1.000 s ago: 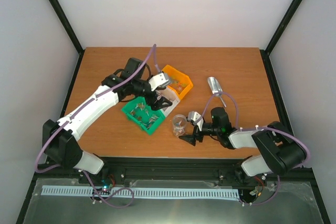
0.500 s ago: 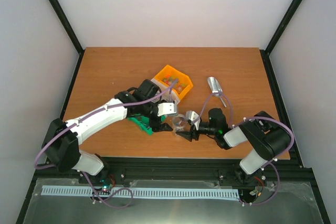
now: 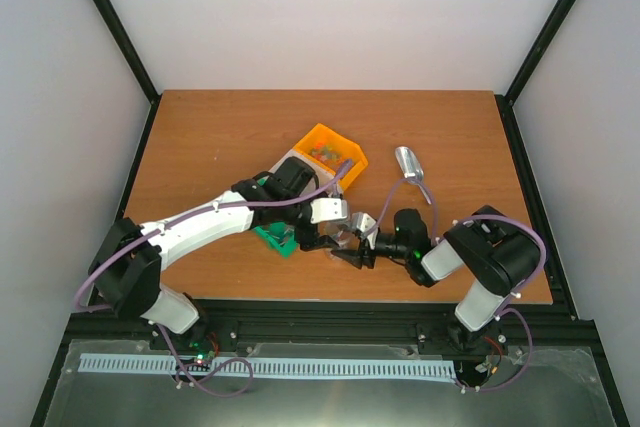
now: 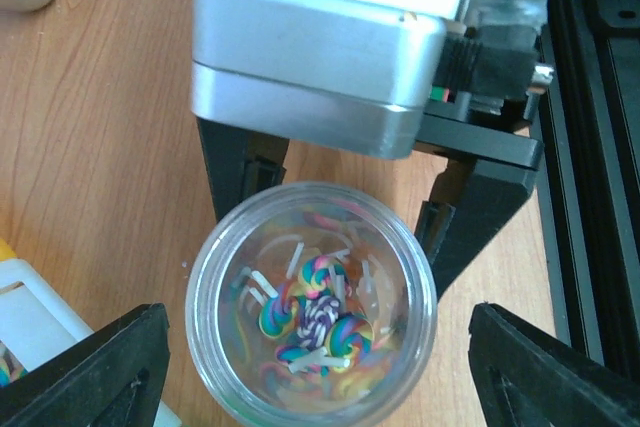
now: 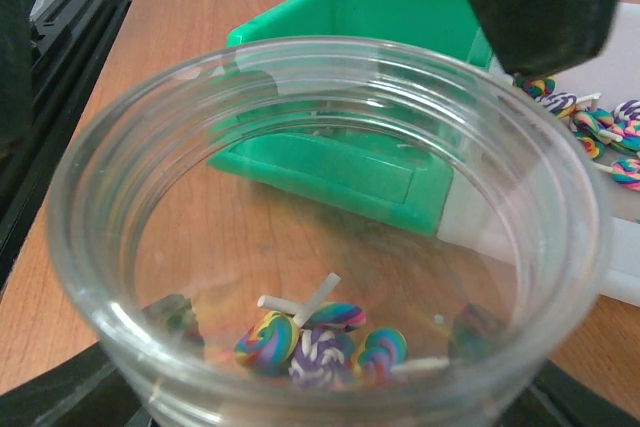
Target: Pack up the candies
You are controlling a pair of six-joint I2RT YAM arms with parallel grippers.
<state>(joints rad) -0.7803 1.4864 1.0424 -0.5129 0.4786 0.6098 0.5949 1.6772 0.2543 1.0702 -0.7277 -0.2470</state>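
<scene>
Right gripper [image 4: 338, 222]: nearest the arm bases. Its two black fingers flanked the jar [image 4: 200, 292], close against the wall on either side. Whether they pinched it or stood just off it could not be told.
Jar: upright on the table [image 3: 220, 137], between both pairs of fingers.
Candies [image 4: 315, 322]: four swirl-coloured sweets on white sticks lay at the bottom of the jar, within the span of both grippers and touched by neither.
Left gripper [image 4: 318, 372]: fingers spread wide, one to each side of the jar, both clear of its rim.
Green bin [image 5: 340, 162]: just beyond the jar.
White tray [image 4: 30, 302]: beside the jar, with more such sweets on it.
Orange bin [image 3: 316, 135]: farther beyond the jar; its contents were too small to tell.
Scoop [image 3: 410, 164]: well apart from the jar.
</scene>
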